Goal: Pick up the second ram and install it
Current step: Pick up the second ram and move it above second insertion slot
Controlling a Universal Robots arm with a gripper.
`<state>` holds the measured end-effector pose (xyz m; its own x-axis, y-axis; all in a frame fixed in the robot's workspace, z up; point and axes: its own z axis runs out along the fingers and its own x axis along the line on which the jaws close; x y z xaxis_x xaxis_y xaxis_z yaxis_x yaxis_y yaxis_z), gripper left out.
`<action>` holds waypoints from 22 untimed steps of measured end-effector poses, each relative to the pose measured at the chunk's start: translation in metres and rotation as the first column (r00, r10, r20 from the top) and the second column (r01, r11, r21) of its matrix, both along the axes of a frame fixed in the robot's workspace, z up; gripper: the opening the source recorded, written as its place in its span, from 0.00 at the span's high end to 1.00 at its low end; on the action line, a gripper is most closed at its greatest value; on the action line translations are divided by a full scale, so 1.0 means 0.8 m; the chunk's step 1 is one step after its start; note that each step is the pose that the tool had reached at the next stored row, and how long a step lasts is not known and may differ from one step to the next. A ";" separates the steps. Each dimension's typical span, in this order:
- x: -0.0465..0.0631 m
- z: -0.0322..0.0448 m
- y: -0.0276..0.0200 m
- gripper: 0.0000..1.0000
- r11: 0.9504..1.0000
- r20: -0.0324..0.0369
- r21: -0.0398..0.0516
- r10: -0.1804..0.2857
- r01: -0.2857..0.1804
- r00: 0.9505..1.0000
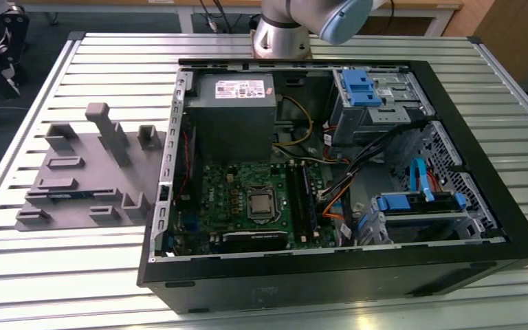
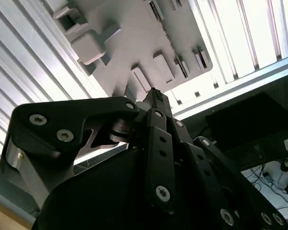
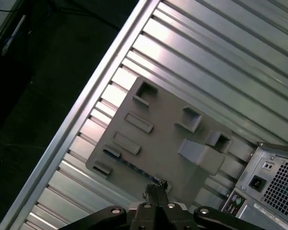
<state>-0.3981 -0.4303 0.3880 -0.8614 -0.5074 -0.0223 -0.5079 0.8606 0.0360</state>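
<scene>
The claw [image 3: 156,186] hangs above the grey fixture [image 3: 163,139] on the slatted counter [image 3: 221,57], its two tips together with nothing visible between them. The second ram [image 3: 129,165] sits on edge in a slot along one border of that fixture, below the claw. Its long axis runs along the counter's slats, and the end nearer the open computer case [image 3: 273,182] lines up closest with the claw tips. In the first wrist view I count one ram stick in the fixture, one fixture, one case, one claw.
</scene>
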 end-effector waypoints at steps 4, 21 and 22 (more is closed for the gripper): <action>0.000 -0.0002 -0.0001 0.89 0.999 0.000 0.000 0.044 -0.044 0.999; -0.001 -0.0008 -0.0005 0.89 0.969 0.000 -0.002 0.248 -0.248 0.969; -0.001 -0.0008 -0.0005 0.89 0.967 0.000 -0.002 0.256 -0.256 0.967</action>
<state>-0.3991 -0.4307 0.3874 -0.7028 -0.7111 -0.0208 -0.7113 0.7021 0.0341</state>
